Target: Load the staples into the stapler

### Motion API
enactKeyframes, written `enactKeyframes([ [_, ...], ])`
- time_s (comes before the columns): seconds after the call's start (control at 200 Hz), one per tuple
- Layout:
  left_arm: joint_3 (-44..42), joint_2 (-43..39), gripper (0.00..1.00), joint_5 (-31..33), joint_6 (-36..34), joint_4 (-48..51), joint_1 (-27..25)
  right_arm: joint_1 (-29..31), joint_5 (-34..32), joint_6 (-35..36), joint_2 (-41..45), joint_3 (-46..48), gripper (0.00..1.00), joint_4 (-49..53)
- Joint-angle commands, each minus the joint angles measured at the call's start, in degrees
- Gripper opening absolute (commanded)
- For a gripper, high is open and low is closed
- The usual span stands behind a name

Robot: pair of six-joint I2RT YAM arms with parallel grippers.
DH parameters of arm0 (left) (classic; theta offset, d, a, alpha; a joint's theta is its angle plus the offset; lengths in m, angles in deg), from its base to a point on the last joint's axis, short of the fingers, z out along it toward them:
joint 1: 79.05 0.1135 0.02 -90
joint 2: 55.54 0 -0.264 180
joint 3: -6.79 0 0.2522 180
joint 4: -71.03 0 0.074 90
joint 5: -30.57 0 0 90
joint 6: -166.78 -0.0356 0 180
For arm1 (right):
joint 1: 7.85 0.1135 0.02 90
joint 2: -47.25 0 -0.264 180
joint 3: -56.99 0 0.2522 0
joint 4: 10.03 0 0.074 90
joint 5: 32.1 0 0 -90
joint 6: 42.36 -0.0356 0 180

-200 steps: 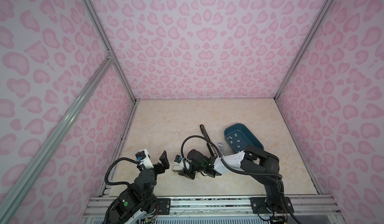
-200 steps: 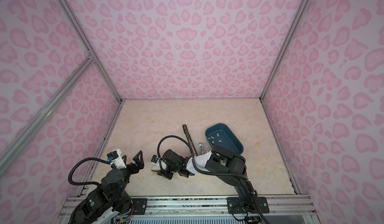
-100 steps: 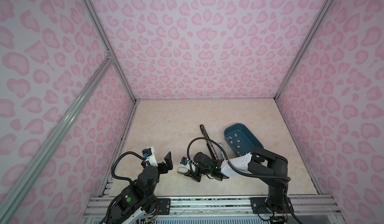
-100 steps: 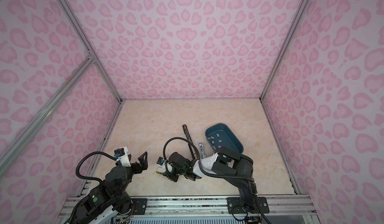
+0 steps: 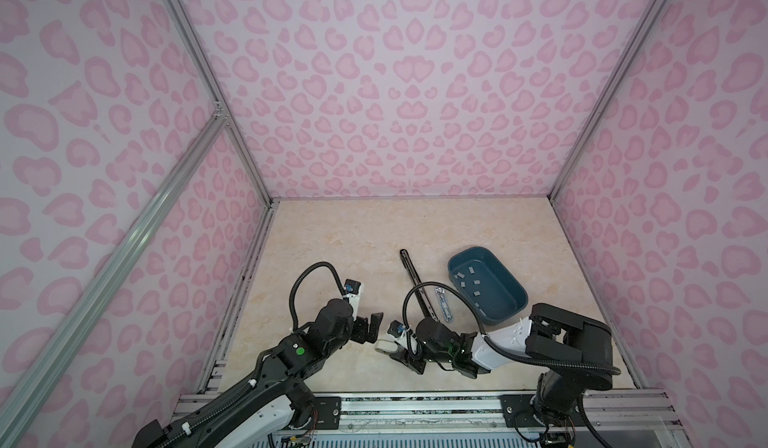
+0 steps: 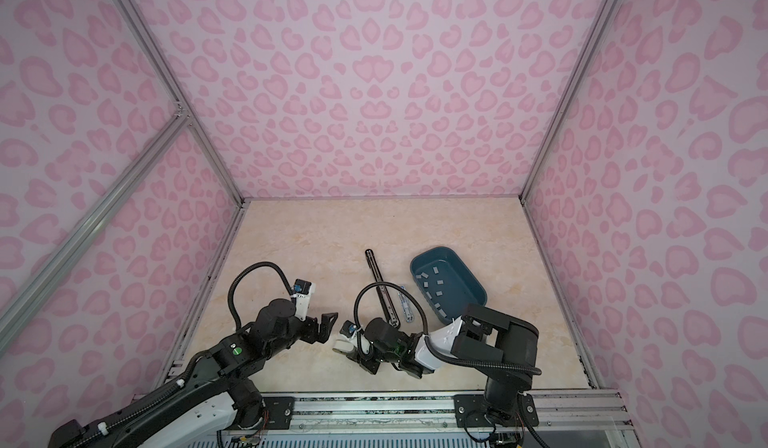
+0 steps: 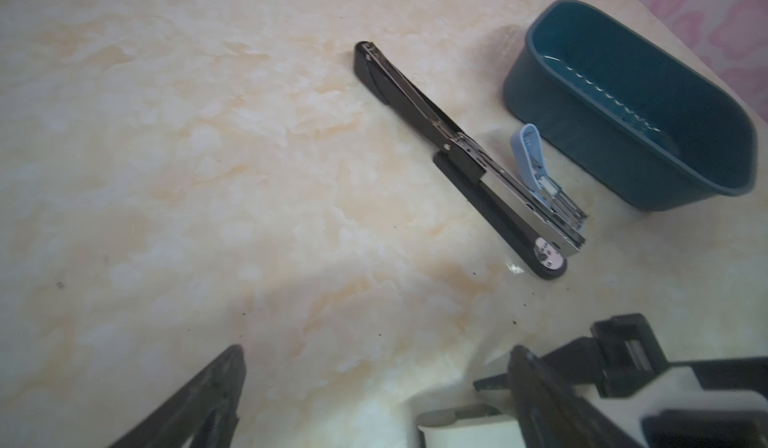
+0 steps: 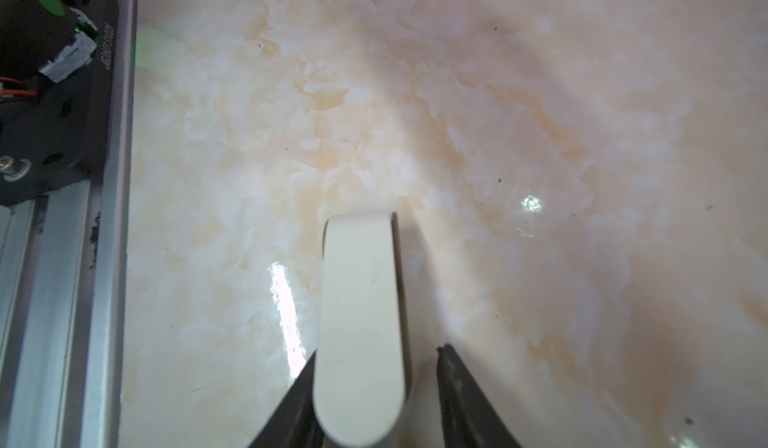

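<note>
The staples (image 5: 476,282) are seen as small, flat, pale grey-white strips, scattered loose over the floor of a deep teal tub (image 7: 582,143). The tub is made of smooth plastic with rounded corners and is set on the right of the tabletop (image 5: 353,238) in both top views. Just beside the tub a small light blue stapler (image 7: 531,155) is laid opened out, its bare metal channel exposed. Close against it a long black stapler (image 7: 461,151) is laid flat and swung open, with a bright steel magazine and a round metal plate at the base end. Marks are stamped on that plate, but they cannot be read.

A cream stapler (image 8: 359,321), smooth, glossy and round-nosed, is found near the front edge, between the black tapered fingers of the right gripper (image 8: 380,349). It is held between them and is moved along with the gripper. The left gripper (image 7: 377,347) is spread wide and empty, near the cream stapler's nose.

The tabletop is finished in a glossy marble pattern of cream and peach, flecked with dark specks. The walls (image 5: 395,93) are covered in pale lilac sheet printed with pink blotches and hearts, and are framed by aluminium rail (image 8: 108,217). A green round sticker (image 5: 298,351) is carried on the left arm. Pale lettering on a black mount (image 8: 107,47) is too blurred to be read.
</note>
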Motion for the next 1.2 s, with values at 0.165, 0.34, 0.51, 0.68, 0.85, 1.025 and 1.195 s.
enactKeyframes([
  [0.165,-1.8,-0.9,0.99,-9.8,-3.9,-7.6,-0.3,-1.7,-6.6,-2.5,-0.3,1.4,0.45,0.8],
  [0.34,-1.5,-1.0,0.98,-10.3,-1.5,-5.5,-0.6,-2.3,-7.3,-3.1,-0.9,0.7,0.43,0.2],
  [0.51,-0.2,0.7,0.92,-6.3,3.5,-0.6,-3.0,-3.1,-7.0,-4.6,0.0,2.5,0.43,-3.3],
  [0.68,0.9,2.9,0.85,1.2,7.6,3.0,-9.6,-3.1,-4.9,-6.9,0.0,4.1,0.44,-8.0],
  [0.85,1.5,7.7,0.80,4.8,9.5,5.1,-11.2,-3.1,-5.1,-8.1,3.9,8.5,0.43,-10.8],
  [1.025,3.2,13.0,0.79,5.5,8.8,4.5,-13.0,-3.1,-5.5,-8.7,9.1,14.7,0.44,-15.2],
  [1.195,5.8,19.6,0.74,4.1,7.5,4.3,-13.5,-3.0,-3.4,-8.4,9.6,16.4,0.44,-17.7],
])
